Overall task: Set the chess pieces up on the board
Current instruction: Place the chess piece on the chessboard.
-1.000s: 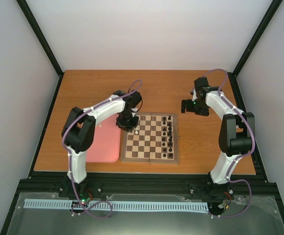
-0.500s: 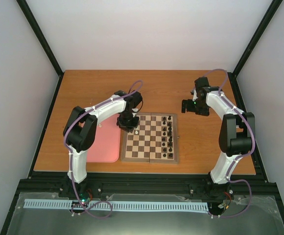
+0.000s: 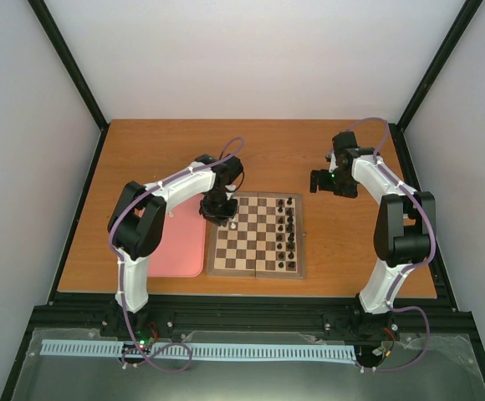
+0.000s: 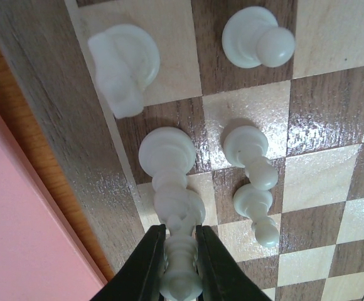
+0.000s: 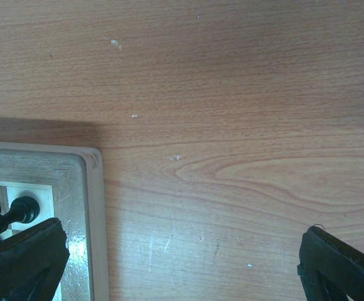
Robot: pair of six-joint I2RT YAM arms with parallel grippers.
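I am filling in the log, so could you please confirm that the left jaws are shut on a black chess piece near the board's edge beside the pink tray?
Not quite: the chess piece is white, not black, as the left wrist view shows. The rest holds: the left jaws are shut on it near the board's edge beside the pink tray.

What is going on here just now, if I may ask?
The robot is setting up a chessboard. The left gripper has its jaws shut on a tall white piece at the board's far left corner, beside five other white pieces already on squares there. The black pieces stand along the board's right side. The right gripper hangs open and empty over the table, past the board's far right corner.
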